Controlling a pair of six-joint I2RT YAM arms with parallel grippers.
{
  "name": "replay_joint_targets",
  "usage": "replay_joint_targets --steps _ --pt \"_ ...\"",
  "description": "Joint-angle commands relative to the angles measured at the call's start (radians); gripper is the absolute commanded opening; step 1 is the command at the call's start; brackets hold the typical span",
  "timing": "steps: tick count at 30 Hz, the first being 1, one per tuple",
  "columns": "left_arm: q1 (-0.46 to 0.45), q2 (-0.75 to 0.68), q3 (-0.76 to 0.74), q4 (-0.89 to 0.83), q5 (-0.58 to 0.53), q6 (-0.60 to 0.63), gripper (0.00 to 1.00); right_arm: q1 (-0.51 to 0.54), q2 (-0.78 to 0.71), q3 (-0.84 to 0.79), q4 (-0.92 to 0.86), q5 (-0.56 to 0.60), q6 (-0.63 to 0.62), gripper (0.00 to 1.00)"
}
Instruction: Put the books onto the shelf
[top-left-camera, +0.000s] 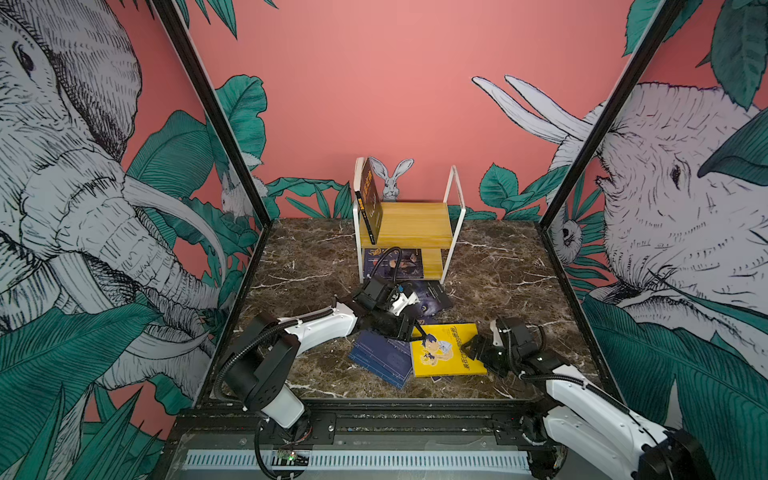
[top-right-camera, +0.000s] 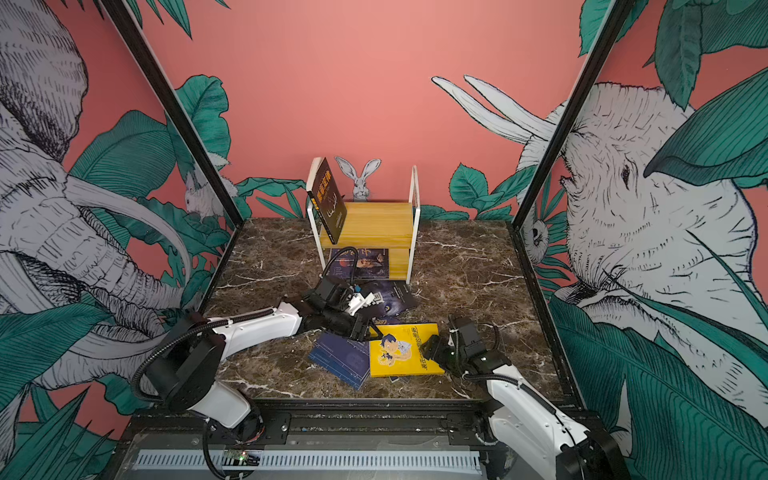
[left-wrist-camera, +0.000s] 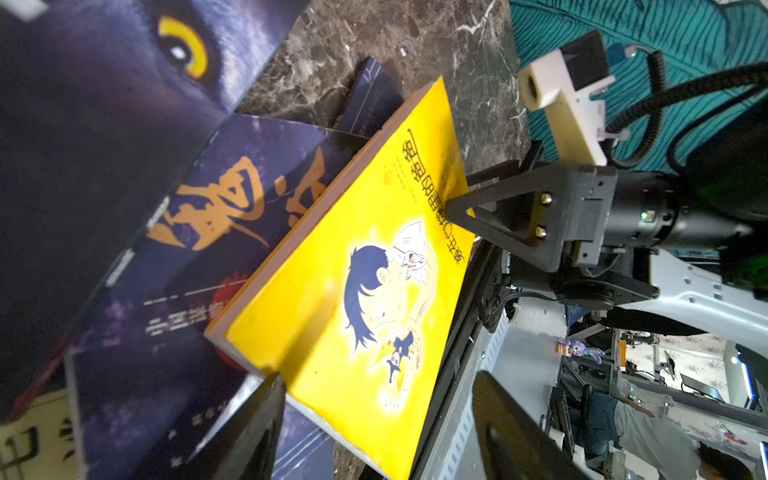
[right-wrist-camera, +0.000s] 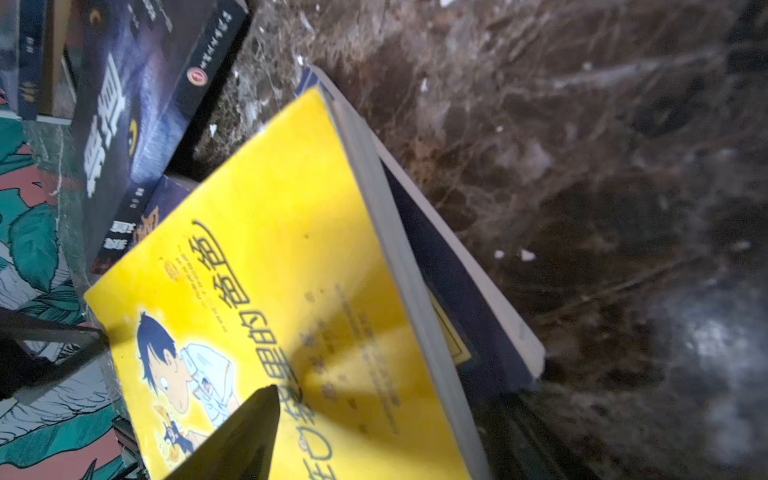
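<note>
While I look down from both top views, I see the shelf (top-left-camera: 415, 224) at the back of the table (top-left-camera: 498, 270). One black book (top-left-camera: 371, 203) stands on its top board, leaning on the shelf's end, and one navy book (top-left-camera: 395, 264) lies flat on the low board. A dark book with a yellow eye (top-left-camera: 432, 297) lies on the table near the shelf. Closer to me is a pile of navy books (top-left-camera: 380, 357) with the yellow book (top-left-camera: 446, 353) on top. My left gripper (top-left-camera: 415, 330) is at the yellow book's far corner and my right gripper (top-left-camera: 469, 347) is at its right edge.

From the left wrist view, the left gripper (left-wrist-camera: 376, 382) has its jaws wide apart with a corner of the yellow book (left-wrist-camera: 374, 291) between them. It squeezes nothing. I also see the right gripper (left-wrist-camera: 455, 193) there, jaws apart, one tip on the cover.

From the right wrist view, one finger (right-wrist-camera: 245, 432) of the right gripper lies on the yellow cover. I cannot see the other finger. The page edge shows, with a navy book of the pile peeking out from under it.

I think this book is light and thin, so it may bend if I hold just a corner, and the shiny cover may slip. I would pinch it across the page edge, near the middle, one finger on top and one below.
</note>
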Motion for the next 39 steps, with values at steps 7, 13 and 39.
replay_joint_targets --steps 7,13,39 --pt "-0.002 0.056 0.056 -0.091 -0.031 0.034 0.65 0.006 -0.212 0.044 -0.338 0.114 0.004 0.9" --pt "-0.002 0.073 0.053 -0.089 -0.027 0.031 0.66 0.005 -0.267 -0.066 -0.233 0.009 0.076 0.9" --pt "-0.003 0.097 0.072 -0.099 -0.006 0.033 0.6 0.006 -0.215 0.01 0.011 -0.105 0.106 0.34"
